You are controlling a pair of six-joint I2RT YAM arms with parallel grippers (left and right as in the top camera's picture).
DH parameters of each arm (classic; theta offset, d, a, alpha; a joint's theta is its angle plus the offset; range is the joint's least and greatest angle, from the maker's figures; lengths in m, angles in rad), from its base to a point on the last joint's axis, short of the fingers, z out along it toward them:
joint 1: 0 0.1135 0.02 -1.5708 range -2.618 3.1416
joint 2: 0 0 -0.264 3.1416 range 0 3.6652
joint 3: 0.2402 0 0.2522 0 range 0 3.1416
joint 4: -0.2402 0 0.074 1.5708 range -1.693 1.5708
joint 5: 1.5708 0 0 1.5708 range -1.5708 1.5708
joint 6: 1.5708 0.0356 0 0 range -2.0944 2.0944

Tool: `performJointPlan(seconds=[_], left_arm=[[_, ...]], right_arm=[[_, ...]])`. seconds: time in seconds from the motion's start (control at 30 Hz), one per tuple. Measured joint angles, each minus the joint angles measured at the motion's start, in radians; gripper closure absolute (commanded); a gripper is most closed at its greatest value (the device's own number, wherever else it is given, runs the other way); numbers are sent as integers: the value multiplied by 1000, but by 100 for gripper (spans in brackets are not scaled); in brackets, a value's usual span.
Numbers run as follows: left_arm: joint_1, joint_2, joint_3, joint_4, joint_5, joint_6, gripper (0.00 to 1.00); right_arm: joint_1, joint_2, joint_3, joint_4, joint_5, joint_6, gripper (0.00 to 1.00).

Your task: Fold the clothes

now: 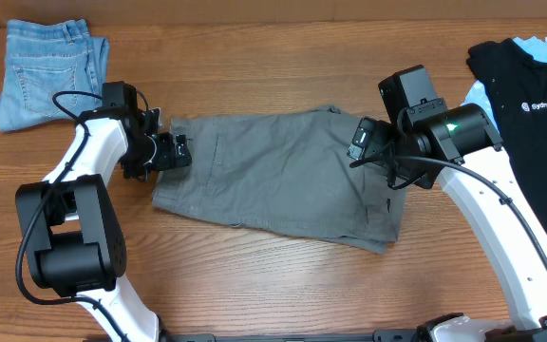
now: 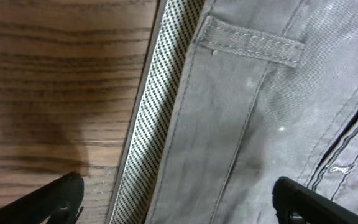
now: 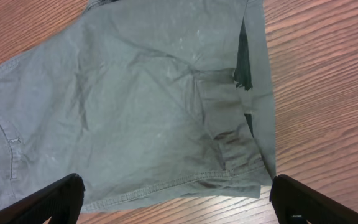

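1. Done, by my read: blue denim jeans (image 1: 46, 71) lie folded at the far-left corner of the wooden table (image 1: 254, 285).
2. In hand: grey-green cotton shorts (image 1: 273, 176) at table centre, waistband to the left, hems to the right. They look folded leg-over-leg once, not yet halved crosswise.
3. Left gripper (image 1: 174, 152) sits over the waistband end, fingers wide apart, nothing clamped. Wrist cam shows the checked inner lining btwn them.
4. Right gripper (image 1: 364, 141) hovers over the hem end, fingers also spread, holding nothing.
5. Left to do: black T-shirt w/ white logo (image 1: 530, 104) and the pale-blue garment (image 1: 475, 95) under it, heaped at the right edge, unfolded.
6. Est. approx a third through.
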Motion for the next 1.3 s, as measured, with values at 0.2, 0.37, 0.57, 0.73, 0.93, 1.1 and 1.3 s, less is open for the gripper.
performJointPlan(seconds=[0.2, 0.37, 0.57, 0.73, 0.93, 1.1, 1.3], left_arm=[[0, 14, 0, 6, -4, 2, 7], [0, 35, 16, -2, -10, 18, 11], [0, 60, 42, -13, -10, 27, 12], [0, 68, 54, -17, -5, 28, 9], [0, 68, 56, -21, 5, 29, 8], [0, 69, 58, -24, 6, 29, 2], [0, 69, 61, -27, 24, 40, 0]], right_arm=[[-5, 0, 0, 7, 8, -1, 0], [-42, 0, -2, 21, 14, -47, 1], [-123, 35, -2, 31, 16, -89, 33], [-137, 145, -3, 64, 10, -113, 29], [-141, 304, -4, 100, 4, -142, 29], [-183, 396, -9, 114, 1, -173, 50], [-234, 426, -34, 171, -31, -215, 49]])
